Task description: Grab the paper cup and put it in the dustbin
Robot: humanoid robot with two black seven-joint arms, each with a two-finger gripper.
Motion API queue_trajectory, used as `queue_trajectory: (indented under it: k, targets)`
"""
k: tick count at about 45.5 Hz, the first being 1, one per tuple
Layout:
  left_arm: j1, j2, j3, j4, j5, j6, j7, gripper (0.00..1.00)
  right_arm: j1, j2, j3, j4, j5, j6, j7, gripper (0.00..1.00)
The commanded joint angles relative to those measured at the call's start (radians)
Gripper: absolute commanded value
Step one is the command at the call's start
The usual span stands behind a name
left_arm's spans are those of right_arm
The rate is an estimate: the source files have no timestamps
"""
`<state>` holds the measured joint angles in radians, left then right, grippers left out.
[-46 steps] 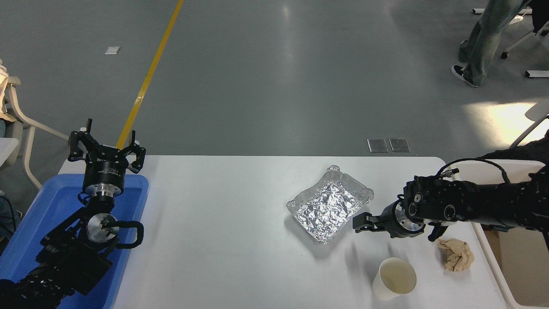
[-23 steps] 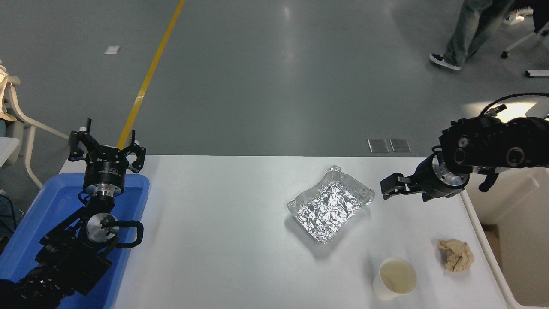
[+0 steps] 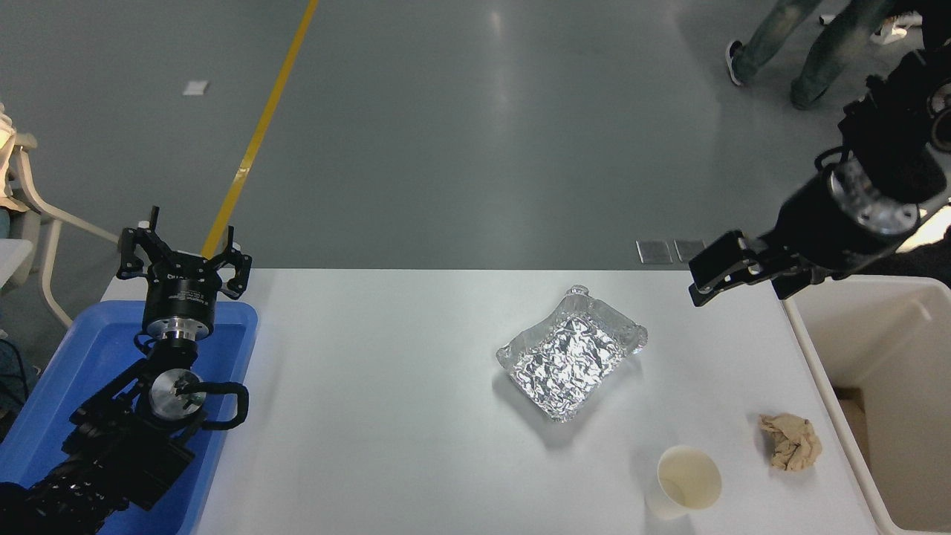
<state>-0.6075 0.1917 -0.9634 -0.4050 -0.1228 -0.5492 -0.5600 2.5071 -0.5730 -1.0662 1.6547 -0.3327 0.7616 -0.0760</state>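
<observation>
The paper cup (image 3: 684,484), white with a cream inside, stands upright near the table's front edge at the right. The dustbin (image 3: 811,355), a deep cream-beige bin, sits off the table's right side and is cut by the picture's edge. My right gripper (image 3: 715,272) hangs high over the table to the right of the foil tray, well behind and above the cup, holding nothing; seen side-on, its opening does not show. My left gripper (image 3: 186,251) is parked open at the lower left over a blue tray (image 3: 82,349).
A crinkled silver foil tray (image 3: 570,355) lies right of the table's middle. A crumpled tan paper wad (image 3: 790,442) rests between the cup and the bin. A person's legs (image 3: 810,37) move across the floor at the top right.
My right arm has lifted almost straight up from low beside the foil tray. The person's legs have shifted. Cup and wad have not moved.
</observation>
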Motion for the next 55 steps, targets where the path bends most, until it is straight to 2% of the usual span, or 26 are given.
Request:
queue_trajectory:
  k: [1, 20, 31, 46, 55]
  targets:
    - [0.0, 0.0, 0.0, 0.0, 0.0, 0.0, 0.0, 0.99, 0.148, 0.008, -0.017, 0.066, 0.037, 0.024, 0.001, 1.0]
    - [0.0, 0.0, -0.002, 0.0, 0.0, 0.0, -0.001, 0.99, 0.056, 0.004, -0.104, 0.091, 0.041, 0.024, 0.001, 1.0]
    - [0.0, 0.0, -0.001, 0.0, 0.0, 0.0, -0.001, 0.99, -0.19, 0.01, -0.097, 0.091, 0.054, 0.024, -0.001, 1.0]
    - [0.0, 0.0, 0.0, 0.0, 0.0, 0.0, -0.001, 0.99, -0.533, 0.022, -0.015, 0.056, -0.11, -0.237, -0.004, 1.0]
    - [0.0, 0.0, 0.0, 0.0, 0.0, 0.0, -0.001, 0.99, -0.723, 0.022, 0.061, -0.023, -0.186, -0.323, -0.01, 1.0]
